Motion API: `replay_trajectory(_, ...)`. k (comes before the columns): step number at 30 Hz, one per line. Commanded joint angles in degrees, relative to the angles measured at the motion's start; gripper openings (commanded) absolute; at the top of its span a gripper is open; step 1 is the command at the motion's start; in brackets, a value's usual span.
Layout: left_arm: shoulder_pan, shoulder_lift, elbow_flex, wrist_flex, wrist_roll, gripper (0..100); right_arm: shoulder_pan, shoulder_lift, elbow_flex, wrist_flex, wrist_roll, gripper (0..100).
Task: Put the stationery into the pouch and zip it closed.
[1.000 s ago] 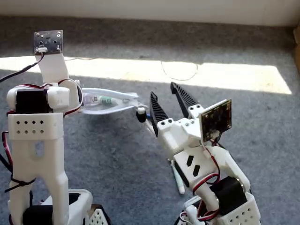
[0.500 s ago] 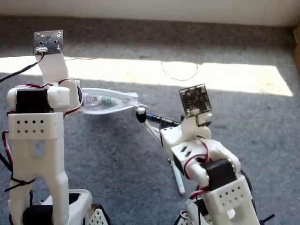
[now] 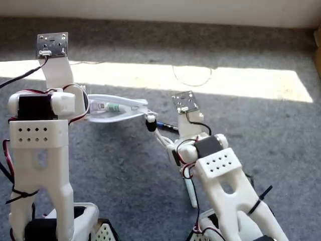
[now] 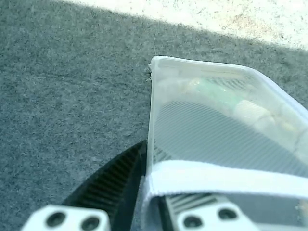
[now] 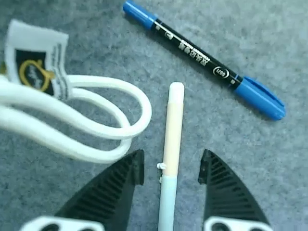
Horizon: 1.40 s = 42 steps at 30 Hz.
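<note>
Found the right gripper unclenched and holding nothing, low over the grey carpet, its two black jaws spread wide. Saw a white pen lying flat on the carpet in the gap between those jaws, lengthwise, touching neither. Made out a cream barrel, a rounded white tip at the far end, a paler bluish part nearest the gripper and a small nub on one side. Noted a doubled white cord looped just beside the pen, with a printed label lying against it. Spotted a blue marker just past the pen's tip, lying aslant, with a black barrel and blue at both ends.

Farther off, found the left gripper clamped on the edge of the pouch, close to a white band running across it. Saw the pouch as clear plastic with white seams and a fine ribbed pattern, and a green-and-white item inside. From above, placed the pouch just beside the left arm, with the marker between it and the right arm. Beyond everything, saw a strip of sunlight across the carpet.
</note>
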Motion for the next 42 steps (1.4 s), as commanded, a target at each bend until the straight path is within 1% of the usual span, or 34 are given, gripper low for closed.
replay_trajectory(1, -0.9, 0.7, 0.4, -1.1, 0.2, 1, 0.5, 4.1, -2.4, -4.4, -0.2, 18.1)
replay_trajectory(9, -0.9, 0.7, 0.4, -1.1, 0.2, 1, 0.5, 14.4, -2.4, -13.2, -0.2, 18.1)
replay_trajectory(14, -0.9, 0.7, 0.4, -1.1, 0.2, 1, 3.3, 20.3, -2.4, -19.2, -0.1, 18.0)
replay_trajectory(17, -0.9, 0.7, 0.4, -1.1, 0.2, 1, 3.9, 23.5, -2.4, -21.4, 2.4, 18.0)
replay_trajectory(19, -0.9, 0.7, 0.4, -1.1, 0.2, 1, 3.8, 25.5, -2.4, -22.4, 2.4, 18.0)
replay_trajectory(23, -0.9, 0.7, 0.4, -1.1, 0.2, 1, 3.7, 27.7, -2.4, -22.5, 2.5, 17.6)
replay_trajectory(28, -0.9, 0.7, 0.4, -1.1, 0.2, 1, 3.9, 27.7, -2.4, -22.5, 2.6, 7.3)
replay_trajectory(30, -0.9, 0.7, 0.4, -1.1, 0.2, 1, 3.9, 27.7, -2.4, -22.5, 2.6, 4.8)
replay_trajectory(40, -0.9, 0.7, 0.4, -1.1, 0.2, 1, 4.2, 27.6, -2.3, -22.2, 2.6, 4.0)
replay_trajectory(42, -0.9, 0.7, 0.4, -1.1, 0.1, 1, 5.2, 27.6, -2.3, -22.2, 2.6, 4.0)
